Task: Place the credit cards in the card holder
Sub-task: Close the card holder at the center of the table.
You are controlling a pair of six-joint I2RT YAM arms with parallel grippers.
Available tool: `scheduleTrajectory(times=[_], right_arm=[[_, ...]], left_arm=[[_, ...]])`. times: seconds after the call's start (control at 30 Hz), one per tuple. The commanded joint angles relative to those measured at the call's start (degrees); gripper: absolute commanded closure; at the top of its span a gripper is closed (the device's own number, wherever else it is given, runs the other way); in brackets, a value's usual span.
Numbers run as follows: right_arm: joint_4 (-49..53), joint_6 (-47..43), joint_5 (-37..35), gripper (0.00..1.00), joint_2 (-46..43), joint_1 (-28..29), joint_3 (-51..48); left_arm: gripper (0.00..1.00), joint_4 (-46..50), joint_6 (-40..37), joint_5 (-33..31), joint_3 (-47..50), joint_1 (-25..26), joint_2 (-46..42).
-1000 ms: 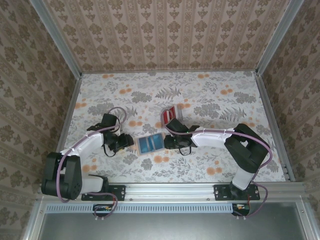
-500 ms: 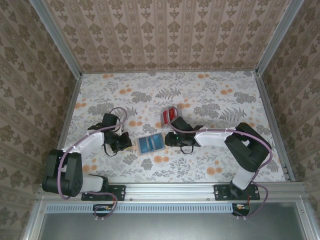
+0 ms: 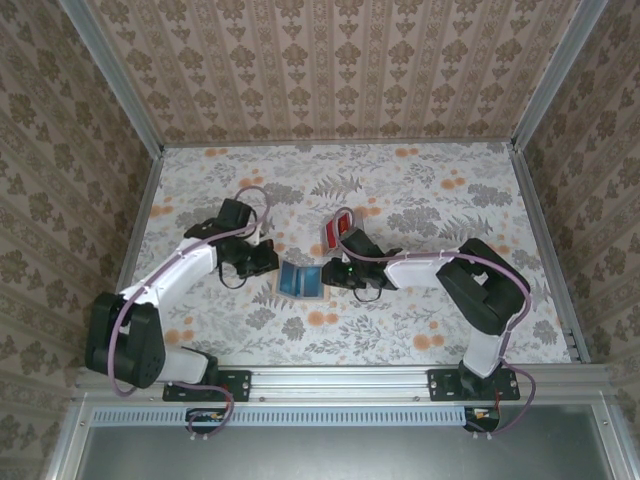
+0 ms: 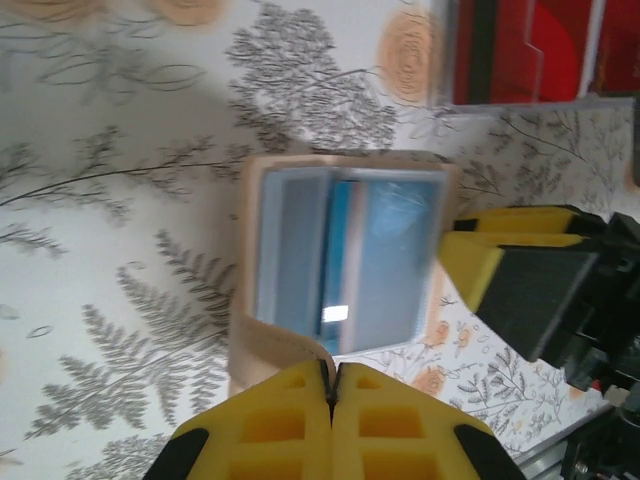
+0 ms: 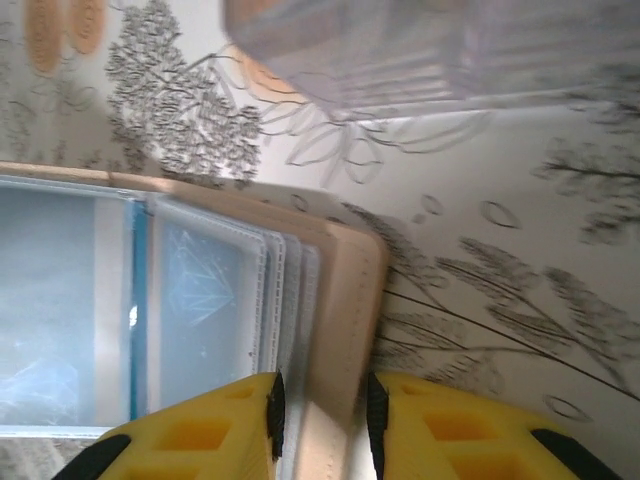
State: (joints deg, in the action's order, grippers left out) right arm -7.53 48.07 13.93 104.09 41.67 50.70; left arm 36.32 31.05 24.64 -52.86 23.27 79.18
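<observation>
Tan card holder (image 3: pixel 301 281), blue-grey inside, clamped by right tool (image 5: pixel 320 400)

no legible text, labels or numbers

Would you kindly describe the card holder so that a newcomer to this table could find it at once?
On the flowered table, look in the middle. The card holder sits there, pinched at one end by the right gripper. Unlike the red cards just behind, it is tan outside and open, showing blue-grey pockets.
</observation>
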Motion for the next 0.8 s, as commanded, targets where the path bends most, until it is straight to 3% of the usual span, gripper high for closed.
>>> scheduleTrajectory(times=[0.0, 0.17, 0.37, 0.57, 0.77], right_arm=[[-6.99, 2.59, 6.78, 0.68, 4.71, 1.34, 0.77], [-13.09, 6.04, 9.86, 0.65, 4.35, 0.13, -2.0], [-11.05, 3.17, 8.09, 0.56, -0.87, -1.53, -7.3], [-7.97, 3.14, 5.7, 0.53, -7.68, -4.19, -14.09], [-0.81, 0.54, 2.51, 0.53, -14.05, -4.49, -15.34]], left_arm=[[0.96, 2.37, 0.67, -0.39, -3.23, 4.02, 2.94], [0.96, -2.29, 3.78, -0.08, -4.85, 10.7, 8.83], [0.94, -7.55, 6.7, 1.2, -7.11, 16.95, 17.16], [0.85, -7.96, 6.48, -0.25, -9.48, 19.18, 21.98], [0.68, -5.28, 5.13, -1.98, -12.98, 19.97, 20.56]])
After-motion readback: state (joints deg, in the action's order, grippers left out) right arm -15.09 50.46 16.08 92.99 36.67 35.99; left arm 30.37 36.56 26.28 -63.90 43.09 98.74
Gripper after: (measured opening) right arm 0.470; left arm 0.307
